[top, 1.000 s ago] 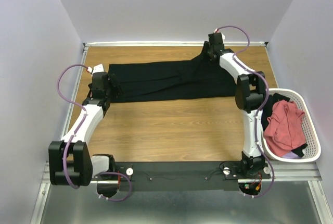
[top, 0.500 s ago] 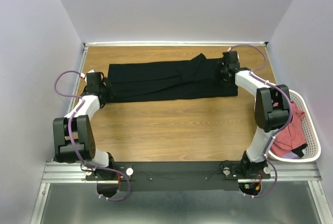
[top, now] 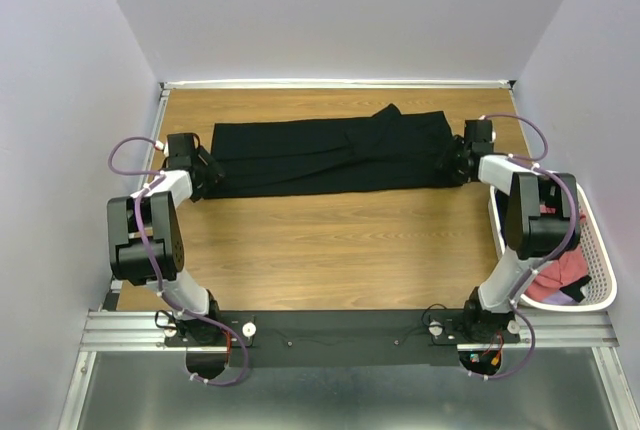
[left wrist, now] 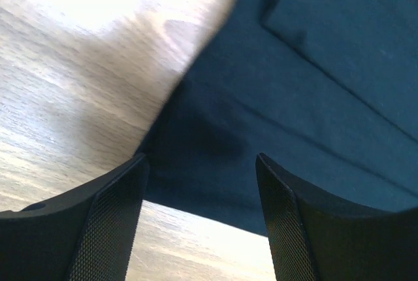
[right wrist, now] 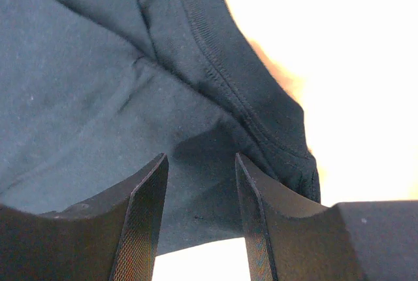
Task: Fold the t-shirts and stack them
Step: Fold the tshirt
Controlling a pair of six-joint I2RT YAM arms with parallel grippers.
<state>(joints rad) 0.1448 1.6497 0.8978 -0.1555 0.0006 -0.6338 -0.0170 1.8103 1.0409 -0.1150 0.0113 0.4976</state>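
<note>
The black t-shirt (top: 325, 153) lies folded into a long strip across the far half of the table. My left gripper (top: 203, 172) is open over its left near corner; the left wrist view shows the black t-shirt's edge (left wrist: 274, 111) between the spread fingers (left wrist: 111, 229). My right gripper (top: 452, 162) is open over its right end; the right wrist view shows the black t-shirt's hemmed corner (right wrist: 215, 137) between the fingers (right wrist: 140, 222). A salmon-red t-shirt (top: 565, 268) lies in the white mesh basket (top: 590, 250), partly hidden behind my right arm.
The basket stands at the table's right edge beside the right arm's base. Walls close the table at the back and on both sides. Bare wood (top: 330, 250) lies between the black t-shirt and the arm bases.
The left gripper has moved down at the black t-shirt's left corner, the right outward from the far middle to its right end. The right arm now covers more of the basket.
</note>
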